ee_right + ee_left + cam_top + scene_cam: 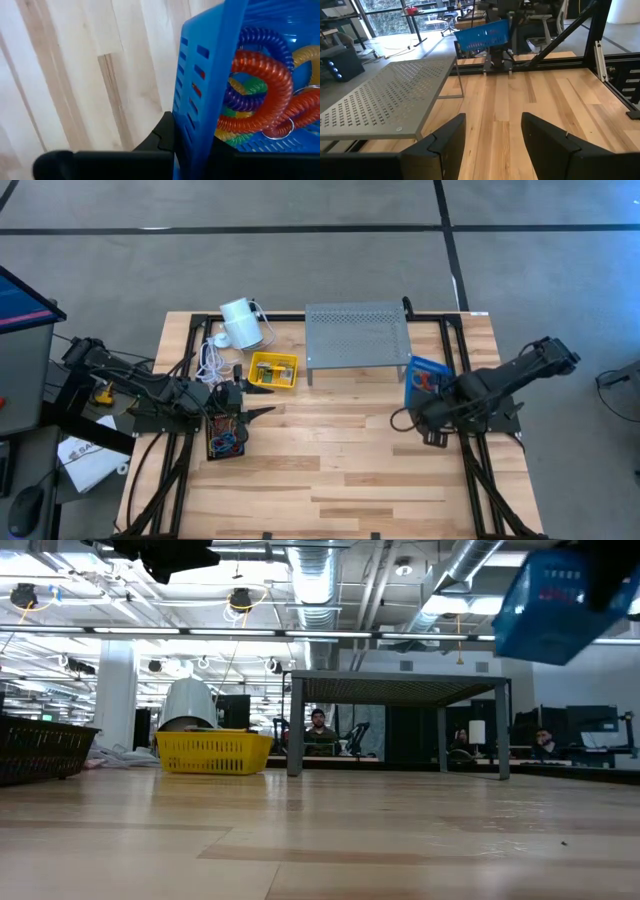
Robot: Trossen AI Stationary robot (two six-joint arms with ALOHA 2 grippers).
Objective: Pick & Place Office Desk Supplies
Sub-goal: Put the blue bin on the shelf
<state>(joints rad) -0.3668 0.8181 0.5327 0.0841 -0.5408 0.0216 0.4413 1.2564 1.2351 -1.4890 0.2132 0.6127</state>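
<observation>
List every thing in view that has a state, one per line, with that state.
Blue basket: lifted off the table, wall pinched by the right gripper, coiled loops inside.
Left gripper: open, empty.
Yellow basket: on the table.
Black basket: on the table.
Grey shelf: upright.

Perforated grey metal shelf (358, 333), wooden table (340, 470)

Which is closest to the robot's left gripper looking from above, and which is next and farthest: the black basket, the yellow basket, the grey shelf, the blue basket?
From the left gripper:
1. Black basket, right beside it.
2. Yellow basket, just behind it.
3. Grey shelf, at the table's back middle.
4. Blue basket, far across, held by the right gripper.
</observation>
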